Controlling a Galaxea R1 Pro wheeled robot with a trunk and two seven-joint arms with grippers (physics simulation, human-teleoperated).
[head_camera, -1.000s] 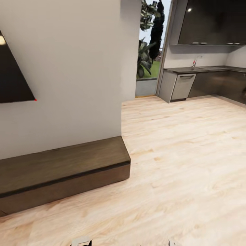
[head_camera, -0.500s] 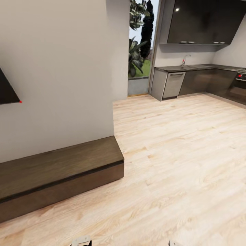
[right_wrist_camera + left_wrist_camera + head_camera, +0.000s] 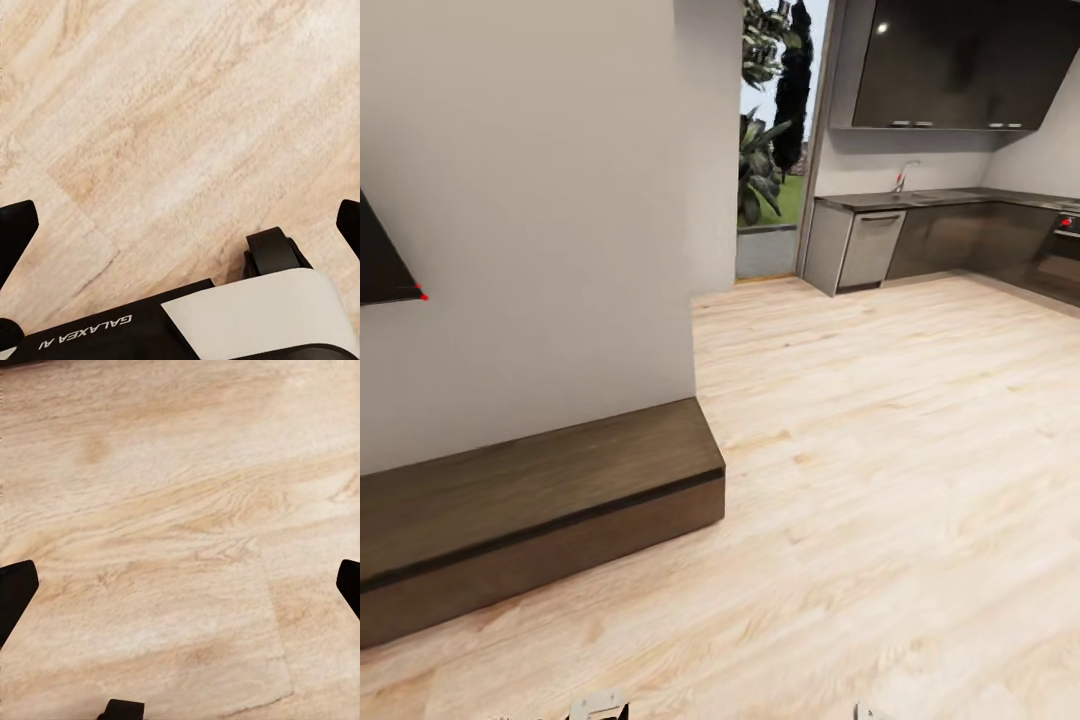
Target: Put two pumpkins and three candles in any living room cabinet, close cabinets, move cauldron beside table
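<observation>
We are facing the low dark-brown cabinet, its drawers shut, lying along the white wall with pale wood floor beside it, while our left gripper and right gripper are hanging over that floor, fingers spread wide, gripping nothing.

Shut dark-brown cabinet against wall

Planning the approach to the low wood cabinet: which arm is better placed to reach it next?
Left, probably. In the head view the cabinet lies low at the left, the robot's left-arm side, drawers shut. Both claws hang open and empty over bare floor: left claw, right claw.
</observation>
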